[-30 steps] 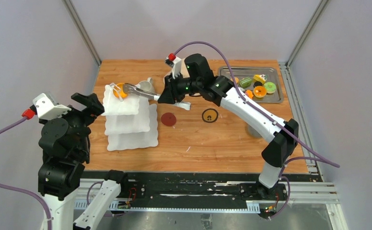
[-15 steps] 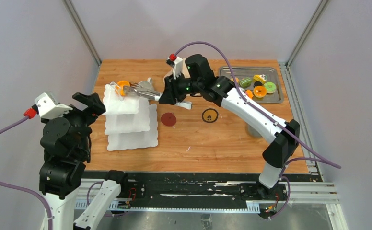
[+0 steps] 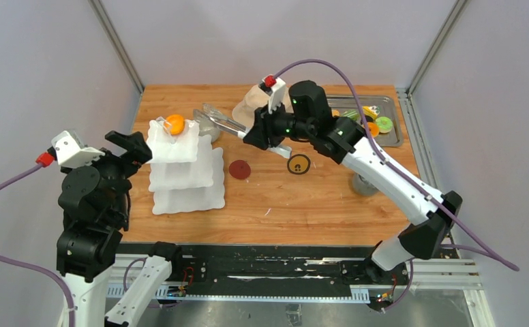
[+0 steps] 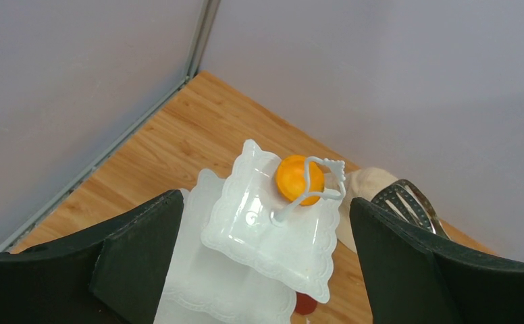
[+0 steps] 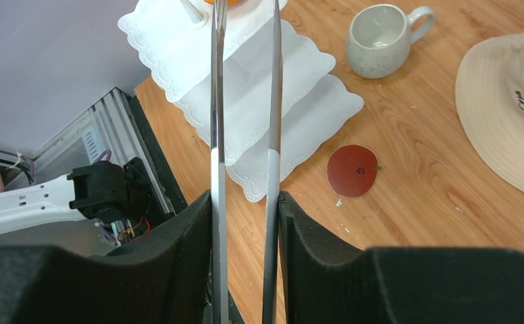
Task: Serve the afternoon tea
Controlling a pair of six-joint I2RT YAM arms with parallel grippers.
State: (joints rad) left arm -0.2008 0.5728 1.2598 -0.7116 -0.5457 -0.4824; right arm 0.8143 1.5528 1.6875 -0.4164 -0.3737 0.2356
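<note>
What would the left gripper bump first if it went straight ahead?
Probably the top tray of the white wavy-edged three-tier stand, beside the round orange toy pastry, though depth is unclear.

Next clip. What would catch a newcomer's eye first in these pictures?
The white three-tier stand at the left of the table, with a single orange pastry on its top tier. Next, the long metal tongs gripped in the right hand, their arms apart and pointing toward that stand. A metal tray of colourful pastries sits at the far right corner.
</note>
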